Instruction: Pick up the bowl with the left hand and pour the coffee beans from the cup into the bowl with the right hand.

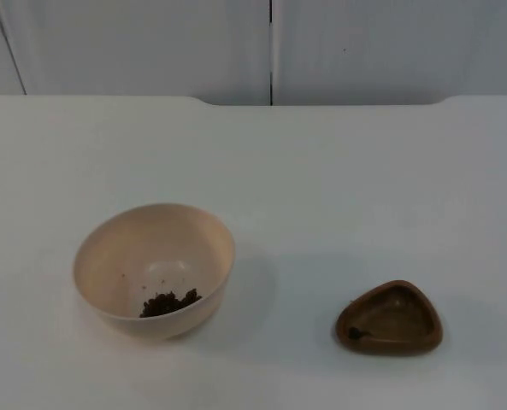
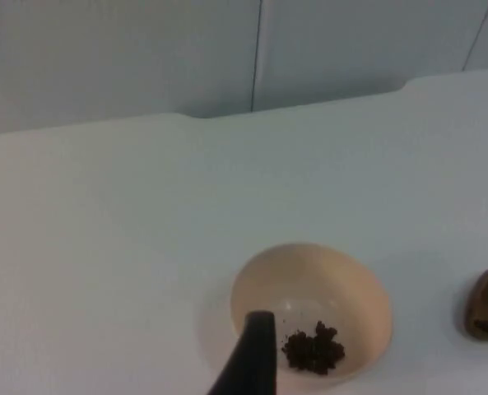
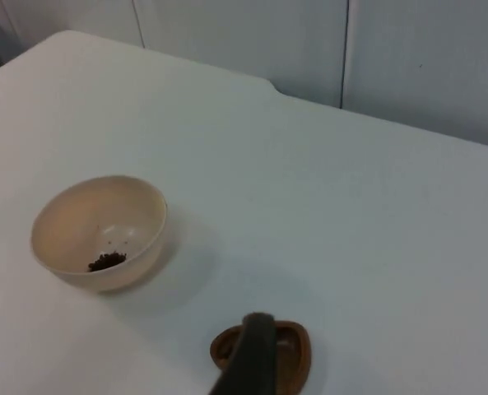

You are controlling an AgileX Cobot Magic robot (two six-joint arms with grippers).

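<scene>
1. A cream bowl (image 1: 154, 269) stands upright on the white table (image 1: 338, 179), with a small heap of dark coffee beans (image 1: 169, 302) lying at the bottom against its near inner wall
2. A small brown wooden cup (image 1: 390, 318), shaped like a rounded triangle, sits on the table well apart from the bowl, on the right arm's side; one dark speck that may be a bean lies inside it
3. The left gripper (image 2: 250, 362) hangs above the table just short of the bowl, touching nothing; one black fingertip is seen against the bowl's near rim, and whether its fingers are spread or pressed together cannot be told
4. The right gripper (image 3: 250, 355) hangs above the cup, which lies just beyond and beneath its fingertip, with the bowl farther off to one side; its finger spread cannot be told either
5. A grey partition wall (image 1: 142, 43) closes the table's far edge
</scene>
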